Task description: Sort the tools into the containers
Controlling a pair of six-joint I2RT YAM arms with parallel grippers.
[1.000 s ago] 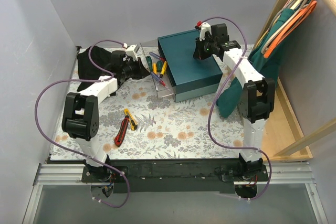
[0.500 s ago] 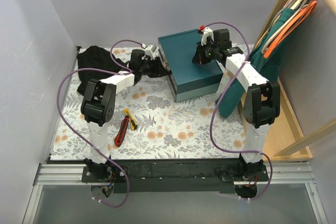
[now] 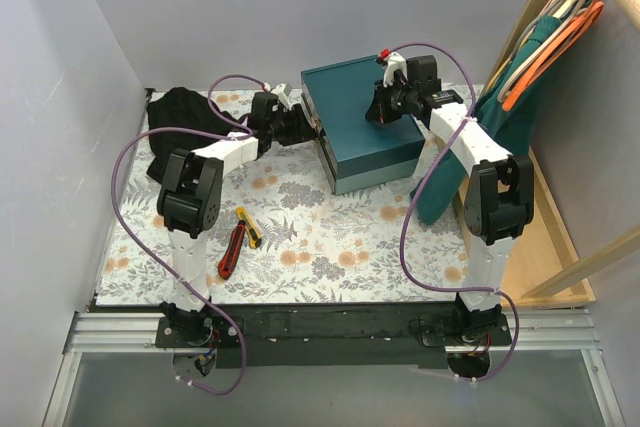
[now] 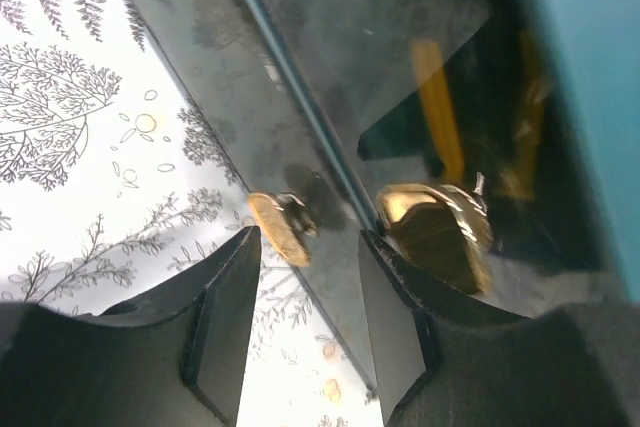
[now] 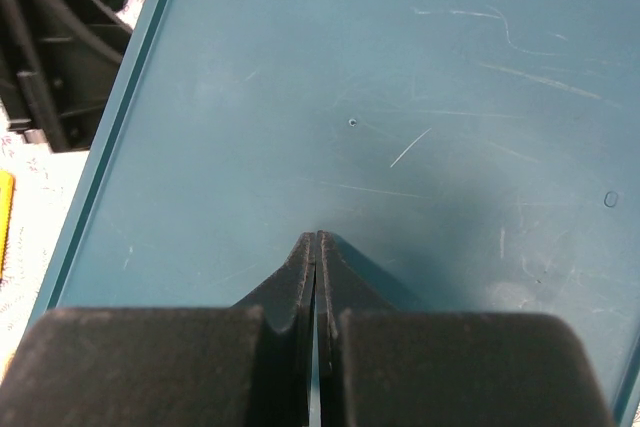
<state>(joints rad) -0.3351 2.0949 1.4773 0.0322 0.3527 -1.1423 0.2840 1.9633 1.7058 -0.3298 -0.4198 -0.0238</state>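
The left claw stands partly open at the left side of the teal box. Its fingers sit on either side of the small knob on the clear tray and do not clamp it. A blurred yellow-handled screwdriver shows through the plastic. The right claw is closed and empty, tips together, over the box's lid; whether it touches, I cannot tell. The red utility knife and the yellow utility knife lie side by side on the floral surface, well to the front-left of the box.
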